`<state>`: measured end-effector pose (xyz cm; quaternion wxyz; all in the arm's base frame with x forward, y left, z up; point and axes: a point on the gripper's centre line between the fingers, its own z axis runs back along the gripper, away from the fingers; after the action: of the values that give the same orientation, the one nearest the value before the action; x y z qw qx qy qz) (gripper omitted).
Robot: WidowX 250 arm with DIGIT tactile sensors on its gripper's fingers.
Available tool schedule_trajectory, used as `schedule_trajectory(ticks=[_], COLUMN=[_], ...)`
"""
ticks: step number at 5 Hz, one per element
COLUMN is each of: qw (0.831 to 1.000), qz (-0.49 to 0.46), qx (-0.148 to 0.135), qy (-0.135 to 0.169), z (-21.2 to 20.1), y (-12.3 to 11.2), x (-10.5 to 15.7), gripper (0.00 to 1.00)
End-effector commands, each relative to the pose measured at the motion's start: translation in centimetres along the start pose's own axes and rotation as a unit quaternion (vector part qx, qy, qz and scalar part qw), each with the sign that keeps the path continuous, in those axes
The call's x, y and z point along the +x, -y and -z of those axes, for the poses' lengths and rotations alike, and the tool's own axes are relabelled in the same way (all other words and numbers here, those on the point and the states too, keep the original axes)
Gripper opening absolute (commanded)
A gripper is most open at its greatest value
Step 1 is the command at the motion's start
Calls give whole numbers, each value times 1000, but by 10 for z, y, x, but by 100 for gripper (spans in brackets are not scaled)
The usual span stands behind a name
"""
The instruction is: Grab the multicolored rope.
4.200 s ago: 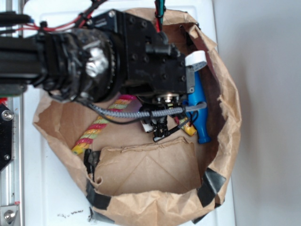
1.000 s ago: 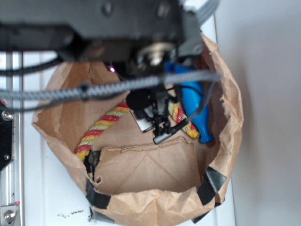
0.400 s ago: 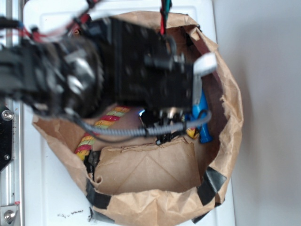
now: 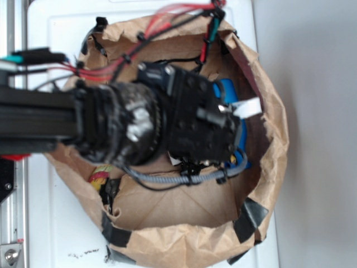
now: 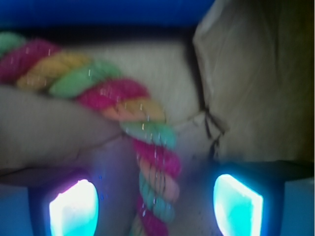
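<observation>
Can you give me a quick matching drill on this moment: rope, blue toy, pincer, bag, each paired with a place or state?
Things:
1. multicolored rope
2. blue bottle toy
3. pincer
4. brown paper bag

Places or states:
A. mostly hidden behind the arm in the exterior view
B. open, one finger on each side of the rope
C. holds everything, black tape on its rim
D. twisted red, yellow and green strands running between the fingers

Pairs: 1-D, 2-A, 3-B, 4-C

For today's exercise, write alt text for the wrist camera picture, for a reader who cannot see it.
A thick twisted multicolored rope of pink-red, yellow and green strands curves down between the two glowing fingertips of the open gripper, untouched by either. It lies on brown paper, with a blue object blurred along the top edge.
</observation>
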<state>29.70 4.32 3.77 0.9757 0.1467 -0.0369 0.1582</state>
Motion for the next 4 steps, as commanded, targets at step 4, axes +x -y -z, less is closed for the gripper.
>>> schedule_trajectory(ticks=[4], qw=[999], qz=[-22], qx=[9], qy=[41], z=[0], y=[-3], x=[8], gripper=[0])
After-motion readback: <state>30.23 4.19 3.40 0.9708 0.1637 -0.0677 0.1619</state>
